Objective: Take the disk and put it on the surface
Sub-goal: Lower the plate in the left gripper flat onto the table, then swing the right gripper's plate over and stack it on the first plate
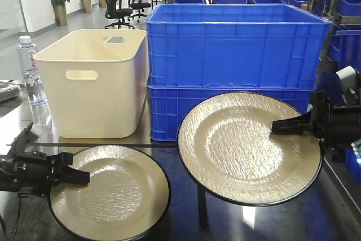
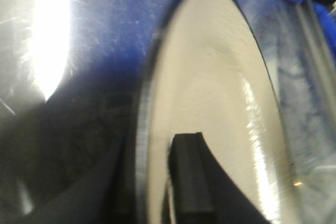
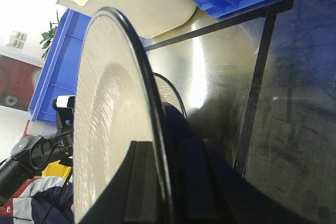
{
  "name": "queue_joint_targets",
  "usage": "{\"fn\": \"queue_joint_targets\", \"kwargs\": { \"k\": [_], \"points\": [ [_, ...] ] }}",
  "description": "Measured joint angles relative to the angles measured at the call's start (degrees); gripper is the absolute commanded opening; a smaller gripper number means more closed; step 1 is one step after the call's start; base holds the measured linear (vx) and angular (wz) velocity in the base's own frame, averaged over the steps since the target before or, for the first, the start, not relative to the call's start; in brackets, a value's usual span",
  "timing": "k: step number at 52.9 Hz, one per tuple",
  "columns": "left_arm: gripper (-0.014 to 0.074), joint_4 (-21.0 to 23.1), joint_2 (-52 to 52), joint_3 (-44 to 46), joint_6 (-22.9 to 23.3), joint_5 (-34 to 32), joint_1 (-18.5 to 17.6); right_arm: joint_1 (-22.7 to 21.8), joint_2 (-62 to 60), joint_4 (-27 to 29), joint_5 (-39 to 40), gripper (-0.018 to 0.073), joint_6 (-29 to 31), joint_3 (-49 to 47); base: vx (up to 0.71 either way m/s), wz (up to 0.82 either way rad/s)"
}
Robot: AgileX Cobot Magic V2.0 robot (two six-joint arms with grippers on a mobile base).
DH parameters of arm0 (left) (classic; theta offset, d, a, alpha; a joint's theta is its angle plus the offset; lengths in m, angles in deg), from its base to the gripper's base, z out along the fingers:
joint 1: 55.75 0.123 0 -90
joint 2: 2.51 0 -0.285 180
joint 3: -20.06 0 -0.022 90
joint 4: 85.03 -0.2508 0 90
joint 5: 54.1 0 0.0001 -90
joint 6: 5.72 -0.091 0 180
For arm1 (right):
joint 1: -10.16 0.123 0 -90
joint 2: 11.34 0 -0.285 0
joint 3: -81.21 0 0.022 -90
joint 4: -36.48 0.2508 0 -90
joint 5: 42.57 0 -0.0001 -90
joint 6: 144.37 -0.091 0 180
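The right gripper (image 1: 289, 123) is clamped on the rim of the right plate (image 1: 248, 148), a cream, textured plate with a thin black edge. It holds the plate raised above the tabletop (image 1: 180, 224) and tilted so its face turns to the front camera. In the right wrist view one black finger (image 3: 142, 182) presses on the face and the other sits behind the rim. The left gripper (image 1: 76, 176) is half open around the left plate (image 1: 110, 193), a matching one, at its left edge, with one finger (image 2: 189, 177) flat on the face. This plate lies low and tilted over the dark, glossy tabletop, but whether it touches cannot be told. A black tape line (image 1: 201, 210) runs between the two plates. Behind them stand a cream bin (image 1: 93, 80), stacked blue crates (image 1: 237, 55) and a water bottle (image 1: 28, 66).
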State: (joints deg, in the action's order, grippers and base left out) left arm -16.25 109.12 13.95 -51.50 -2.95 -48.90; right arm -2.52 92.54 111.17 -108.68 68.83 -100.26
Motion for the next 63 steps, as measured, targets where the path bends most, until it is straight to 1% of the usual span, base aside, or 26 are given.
{"fn": "queue_joint_targets", "kwargs": {
  "k": [5, 11, 17, 24, 29, 33, 38, 43, 45, 56, 63],
  "points": [
    [0.0542, -1.0, 0.0, 0.0, -2.3, -0.5, -0.2, 0.0, 0.0, 0.1, 0.0, -0.0009, 0.4, 0.0, 0.00, 0.00],
    [0.0616, -3.0, 0.0, 0.0, -4.3, -3.0, -0.2, 0.0, 0.0, 0.1, 0.0, -0.0009, 0.9, 0.0, 0.00, 0.00],
    [0.0624, -6.9, 0.0, 0.0, -4.7, -6.3, -0.2, 0.0, 0.0, 0.1, 0.1, -0.0009, 1.2, 0.0, 0.00, 0.00],
    [0.0588, -11.2, -0.3, 0.0, -4.8, -8.6, -0.2, 0.0, 0.0, 0.1, 0.1, -0.0009, 1.5, 0.0, 0.00, 0.00],
    [0.0515, -13.3, -2.0, 0.0, -4.8, -9.1, -0.2, 0.8, 0.0, 0.1, 1.0, -0.0009, 2.1, 0.0, 0.00, 0.00],
    [0.0412, -14.3, -4.2, 0.0, -4.8, -9.1, -0.2, 2.2, 0.0, 0.1, 2.7, -0.0009, 2.7, 0.0, 0.00, 0.00],
    [0.0218, -14.7, -8.2, 0.0, -4.8, -9.0, 0.0, 5.2, 0.0, 0.1, 5.7, -0.0009, 3.4, 0.0, 0.00, 0.00],
    [-0.0011, -14.9, -12.8, 0.0, -4.9, -8.9, 0.0, 8.9, 0.0, 0.2, 9.7, -0.0009, 4.3, 0.0, 0.00, 0.00],
    [-0.0010, -15.0, -16.3, 0.0, -5.0, -8.6, 0.1, 10.7, 0.0, 0.3, 12.0, -0.0009, 4.8, 0.1, 0.00, 0.00],
    [-0.0008, -15.1, -27.8, 0.0, -4.0, -7.2, 0.1, 20.9, 0.5, 1.8, 25.8, -0.0009, 6.1, 0.1, 0.00, 0.00],
    [-0.0008, -15.6, -32.8, 0.0, -1.8, -4.9, 0.1, 28.0, 2.9, 3.5, 33.7, -0.0008, 6.1, 0.1, 0.00, 0.00]
  ]
}}
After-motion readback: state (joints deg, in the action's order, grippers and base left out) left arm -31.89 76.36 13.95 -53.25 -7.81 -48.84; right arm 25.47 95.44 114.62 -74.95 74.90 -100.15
